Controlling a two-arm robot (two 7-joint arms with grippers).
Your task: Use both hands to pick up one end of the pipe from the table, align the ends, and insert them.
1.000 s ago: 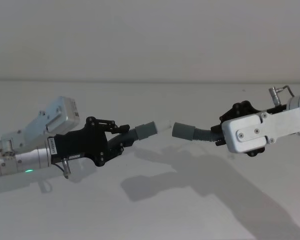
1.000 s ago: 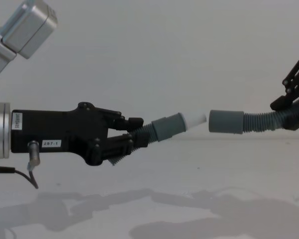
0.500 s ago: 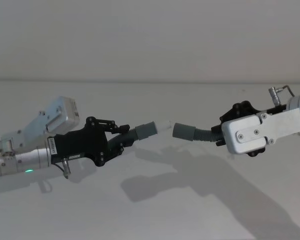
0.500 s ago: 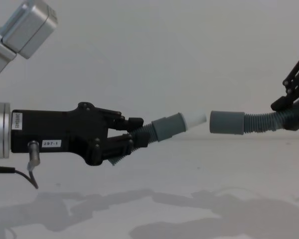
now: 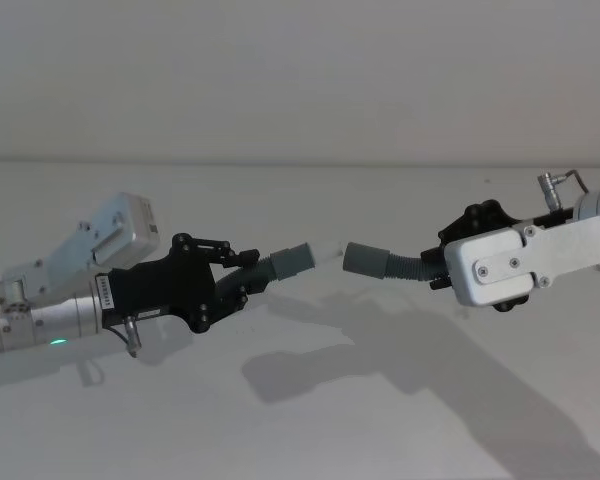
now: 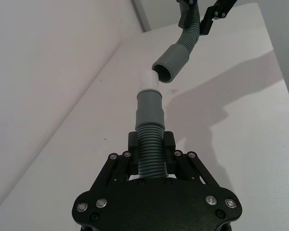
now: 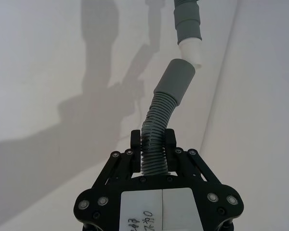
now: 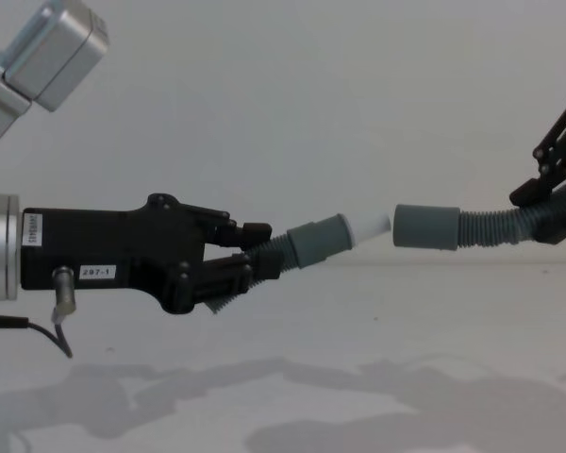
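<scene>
A: Grippers are both holding hose above the table (image 5: 310,420). We are seeing the left gripper (image 5: 242,283) coming in from the left, fingers (image 6: 134,144) pinching the ribbed part of the short hose (image 8: 307,243) on both sides.

B: We are noting the same on the other arm. The right gripper (image 5: 442,268) is sitting at the right, fingers (image 7: 170,140) clamping the ribs of the long hose (image 5: 400,268), which is bending between the grip and its cuff.

A: The short hose is pointing right and slightly up in the chest view. Its grey cuff (image 8: 318,243) is ending in a white tip (image 8: 370,226).

B: The wide cuff (image 8: 426,227) on the long hose is facing that tip, mouth open toward it. We are reading the two as very close but apart in the chest view, with a thin gap between them.

A: Left wrist view is putting the tip right at the cuff's rim (image 6: 160,76), off to one side of the opening. We cannot tell whether they are touching there.

B: Both hoses are hanging clear of the table, their shadows lying on it below.
</scene>
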